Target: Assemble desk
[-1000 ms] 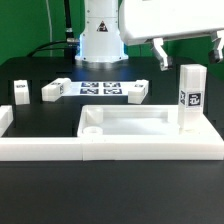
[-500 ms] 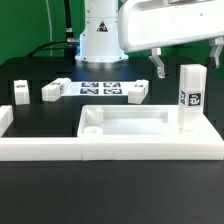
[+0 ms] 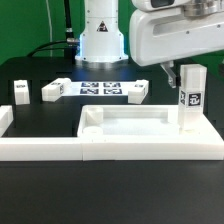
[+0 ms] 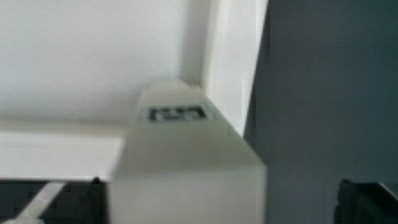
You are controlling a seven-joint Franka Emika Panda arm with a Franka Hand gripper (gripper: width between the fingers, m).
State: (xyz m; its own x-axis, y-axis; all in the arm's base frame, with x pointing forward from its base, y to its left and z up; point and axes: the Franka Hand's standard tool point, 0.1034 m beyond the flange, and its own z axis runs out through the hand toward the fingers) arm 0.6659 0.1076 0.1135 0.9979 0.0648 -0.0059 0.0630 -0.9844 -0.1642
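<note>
The black table (image 3: 40, 195) is bare along its near side. Behind that strip runs the long white border rail (image 3: 40, 150), and the desk top (image 3: 150, 138) sits against the rail toward the exterior view's right. The gripper (image 3: 190, 68) hangs over the tray's right end with its jaws spread wide, holding nothing, a finger on either side of the upright leg (image 3: 190, 115); the wrist view shows a clear gap only on the right. On the far side, black-and-white square patterns mark the marker board (image 3: 100, 90), the far-left leg (image 3: 22, 92), the second leg (image 3: 55, 90), the third leg (image 3: 137, 93) and the upright one's tag (image 3: 190, 99).
</note>
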